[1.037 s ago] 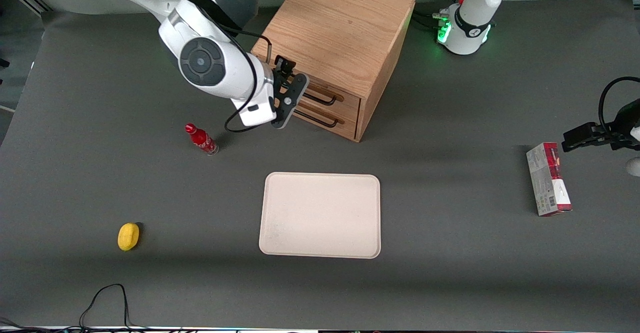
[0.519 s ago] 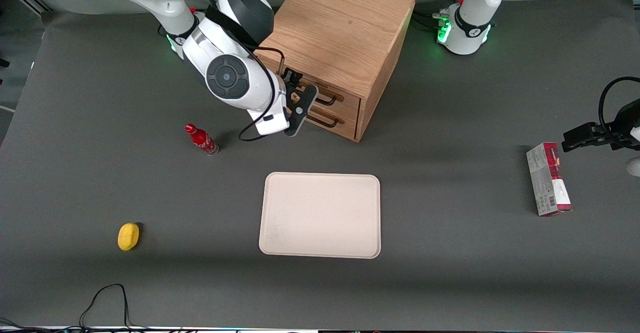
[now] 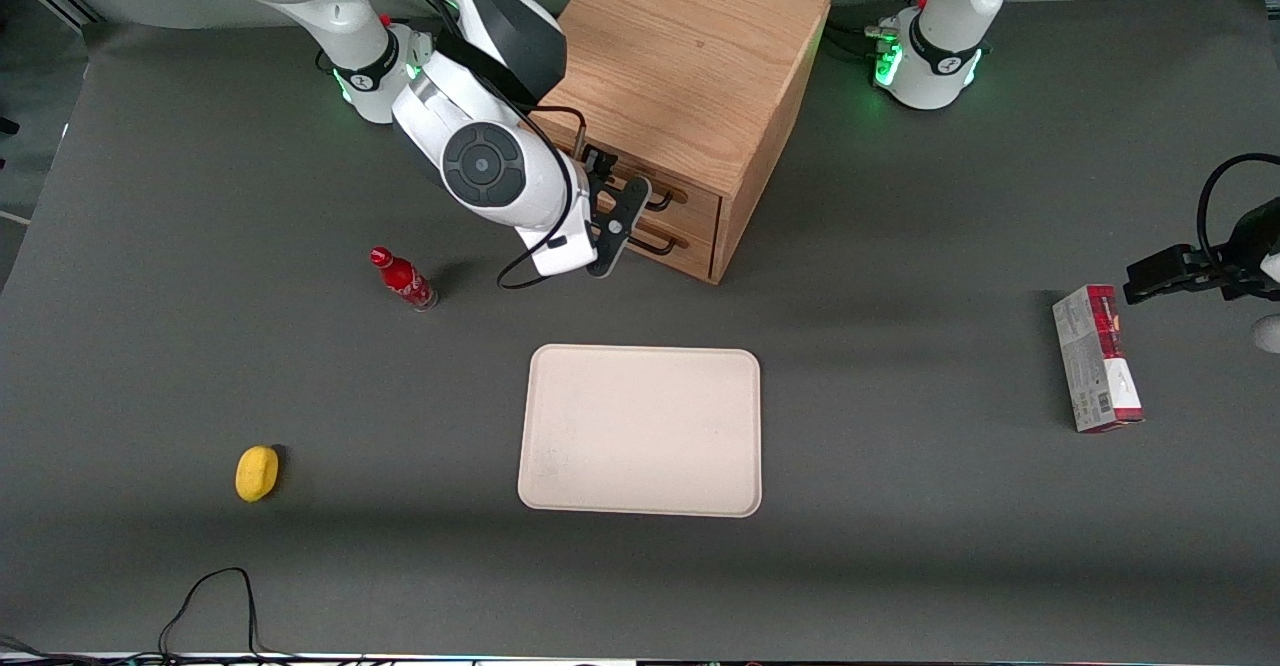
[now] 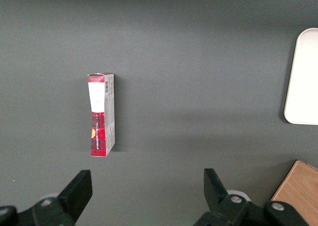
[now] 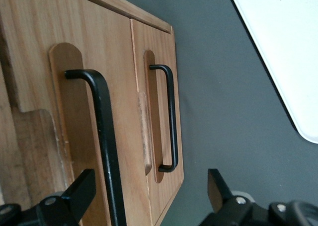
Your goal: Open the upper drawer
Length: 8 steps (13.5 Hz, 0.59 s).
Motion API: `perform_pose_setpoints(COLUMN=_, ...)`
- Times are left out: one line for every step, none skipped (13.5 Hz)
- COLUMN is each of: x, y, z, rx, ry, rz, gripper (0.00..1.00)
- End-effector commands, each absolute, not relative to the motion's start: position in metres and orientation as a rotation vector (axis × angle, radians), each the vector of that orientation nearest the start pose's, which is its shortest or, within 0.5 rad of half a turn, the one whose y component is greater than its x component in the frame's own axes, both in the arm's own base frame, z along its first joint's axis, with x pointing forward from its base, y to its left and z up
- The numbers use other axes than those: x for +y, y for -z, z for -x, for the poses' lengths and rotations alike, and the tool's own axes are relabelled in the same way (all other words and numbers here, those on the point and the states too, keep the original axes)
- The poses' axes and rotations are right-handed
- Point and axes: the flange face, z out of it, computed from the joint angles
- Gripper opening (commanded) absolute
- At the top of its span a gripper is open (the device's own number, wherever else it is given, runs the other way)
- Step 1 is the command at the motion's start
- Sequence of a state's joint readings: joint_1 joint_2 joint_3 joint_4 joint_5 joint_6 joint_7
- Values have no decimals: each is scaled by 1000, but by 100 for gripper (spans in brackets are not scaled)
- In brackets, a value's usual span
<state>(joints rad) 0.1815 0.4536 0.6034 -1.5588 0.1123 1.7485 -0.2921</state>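
The light oak cabinet (image 3: 690,56) stands at the back of the table with two drawer fronts facing the front camera. The upper drawer (image 3: 695,198) is shut, flush with the front below it. Its thin black wire handle (image 3: 660,202) also shows close up in the right wrist view (image 5: 102,136). The lower drawer's handle (image 5: 169,116) is fixed below it, on its own drawer front. My right gripper (image 3: 618,221) (image 5: 149,198) is open, right in front of the drawer fronts. The upper handle runs between its fingers (image 5: 82,191), close to one of them, not gripped.
A cream tray (image 3: 640,431) lies nearer the front camera than the cabinet. A small red bottle (image 3: 403,279) stands beside the arm. A yellow object (image 3: 257,472) lies toward the working arm's end, a red and white box (image 3: 1096,358) toward the parked arm's end.
My right arm has swung toward the cabinet. The open gripper has moved along the drawer fronts up to the handles. The drawers have not moved.
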Motion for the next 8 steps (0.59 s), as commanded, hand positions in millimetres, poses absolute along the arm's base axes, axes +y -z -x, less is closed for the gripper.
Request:
perform_pose_setpoints(x=434, y=-403, z=-483, rx=-1419, ry=-374, rz=2455, gripper=100)
perform_pose_setpoints(x=434, y=-397, z=-483, rx=-1437, ry=-375, rz=2466, gripper=100)
perform_pose_setpoints(x=434, y=-392, z=-484, rx=-1436, ry=-375, rz=2466, gripper=100)
perform_pose_setpoints(x=436, y=-391, z=-484, rx=-1440, ry=-366, rz=2465, gripper=100)
perform_pose_setpoints(x=434, y=-386, z=-487, rx=-1439, ry=-369, rz=2469, gripper=100)
perform_pose_setpoints(x=433, y=-385, z=-489, rx=-1454, ry=-365, rz=2479, gripper=100)
perform_pose_setpoints(x=433, y=-386, z=-491, rx=-1460, ry=-356, rz=2482, gripper=100)
perform_pose_setpoints(x=432, y=-386, z=-495, rx=-1464, ry=-344, rz=2478, gripper=100)
